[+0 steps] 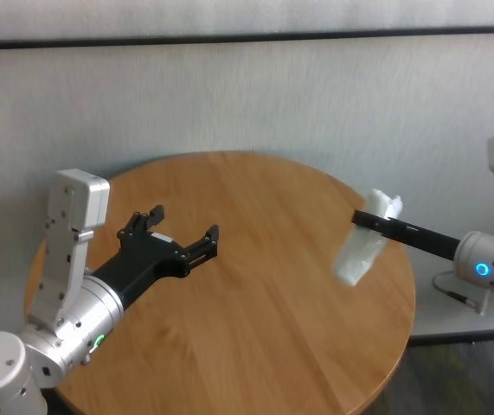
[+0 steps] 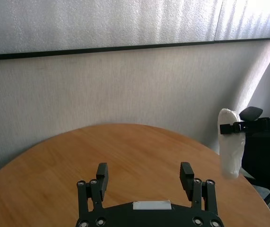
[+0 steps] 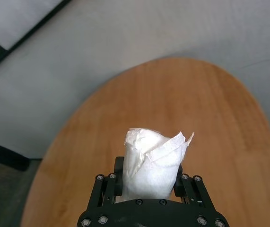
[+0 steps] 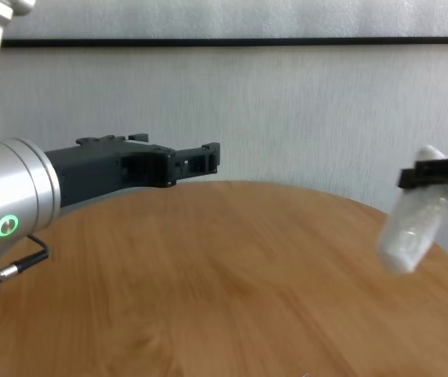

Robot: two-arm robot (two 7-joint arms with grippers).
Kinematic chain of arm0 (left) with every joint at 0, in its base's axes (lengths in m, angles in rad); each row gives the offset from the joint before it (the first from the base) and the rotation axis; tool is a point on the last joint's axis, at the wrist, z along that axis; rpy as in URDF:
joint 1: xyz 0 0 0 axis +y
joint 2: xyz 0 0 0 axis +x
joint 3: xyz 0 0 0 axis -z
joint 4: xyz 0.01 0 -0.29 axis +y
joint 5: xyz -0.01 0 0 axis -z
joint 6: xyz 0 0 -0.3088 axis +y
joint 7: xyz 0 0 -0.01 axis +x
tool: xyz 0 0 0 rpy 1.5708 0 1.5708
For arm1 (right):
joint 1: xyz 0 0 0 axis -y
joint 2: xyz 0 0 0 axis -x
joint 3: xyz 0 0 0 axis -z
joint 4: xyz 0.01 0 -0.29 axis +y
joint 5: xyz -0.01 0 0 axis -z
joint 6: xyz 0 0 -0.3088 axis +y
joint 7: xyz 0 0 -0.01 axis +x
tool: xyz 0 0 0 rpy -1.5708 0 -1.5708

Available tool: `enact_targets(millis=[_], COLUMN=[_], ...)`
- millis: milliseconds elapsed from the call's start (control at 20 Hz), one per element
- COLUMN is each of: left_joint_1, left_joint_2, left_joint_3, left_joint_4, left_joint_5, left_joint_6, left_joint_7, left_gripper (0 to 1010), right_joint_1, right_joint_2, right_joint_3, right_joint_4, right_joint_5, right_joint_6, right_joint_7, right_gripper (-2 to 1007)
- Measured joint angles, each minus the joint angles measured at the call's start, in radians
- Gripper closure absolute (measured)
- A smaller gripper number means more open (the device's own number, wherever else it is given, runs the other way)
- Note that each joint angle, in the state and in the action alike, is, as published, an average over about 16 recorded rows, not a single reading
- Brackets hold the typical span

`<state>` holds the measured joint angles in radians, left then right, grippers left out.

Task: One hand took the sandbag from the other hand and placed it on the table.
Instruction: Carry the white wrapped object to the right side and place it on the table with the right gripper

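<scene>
Right pincer (image 1: pixel 376 223) clamped on the sandbag (image 1: pixel 363 240) near its upper end, bag hanging tilted in the air over the table's (image 1: pixel 255 303) right edge (not touching it); left pincer (image 1: pixel 182 235) spread apart, empty, above the table's left half, well apart from the bag.

Your head view looks down from above and behind onto the round table (image 1: pixel 255 285), taking in nearly the whole top, its far edge and the wall beyond. Your chest view sits low, almost level with the table top, facing the same wall across the near edge. The left wrist view looks along the left gripper (image 2: pixel 145 176) over the table toward the far edge, with the sandbag (image 2: pixel 230 144) at the right edge. The right wrist view looks over the right gripper (image 3: pixel 150 182), very close to the sandbag, across the table. All four views share the table top.
</scene>
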<state>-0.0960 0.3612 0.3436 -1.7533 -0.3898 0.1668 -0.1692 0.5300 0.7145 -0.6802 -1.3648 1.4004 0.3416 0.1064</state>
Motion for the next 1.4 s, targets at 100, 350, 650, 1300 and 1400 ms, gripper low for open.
enact_targets(millis=[100, 350, 650, 1300, 1400], left_joint_1=[0.000, -0.001, -0.002, -0.002, -0.002], left_joint_2=[0.001, 0.001, 0.002, 0.003, 0.003], left_joint_3=[0.001, 0.002, 0.002, 0.003, 0.003], left_joint_4=[0.000, 0.000, 0.000, 0.000, 0.000], left_joint_5=[0.000, 0.001, 0.002, 0.002, 0.002], left_joint_6=[-0.001, -0.001, -0.002, -0.003, -0.003], left_joint_7=[0.000, -0.001, -0.001, -0.001, -0.001], left_gripper=[10, 10, 10, 10, 10], right_joint_1=[0.009, 0.034, 0.067, 0.129, 0.135], right_joint_2=[0.006, 0.011, 0.003, -0.036, -0.041], right_joint_3=[-0.004, -0.017, -0.039, -0.077, -0.081], right_joint_4=[0.013, 0.046, 0.082, 0.150, 0.157], right_joint_5=[-0.019, -0.062, -0.112, -0.204, -0.213], right_joint_6=[0.012, 0.043, 0.086, 0.147, 0.150], right_joint_7=[-0.008, -0.013, -0.015, -0.022, -0.022], right_gripper=[437, 438, 437, 437, 437])
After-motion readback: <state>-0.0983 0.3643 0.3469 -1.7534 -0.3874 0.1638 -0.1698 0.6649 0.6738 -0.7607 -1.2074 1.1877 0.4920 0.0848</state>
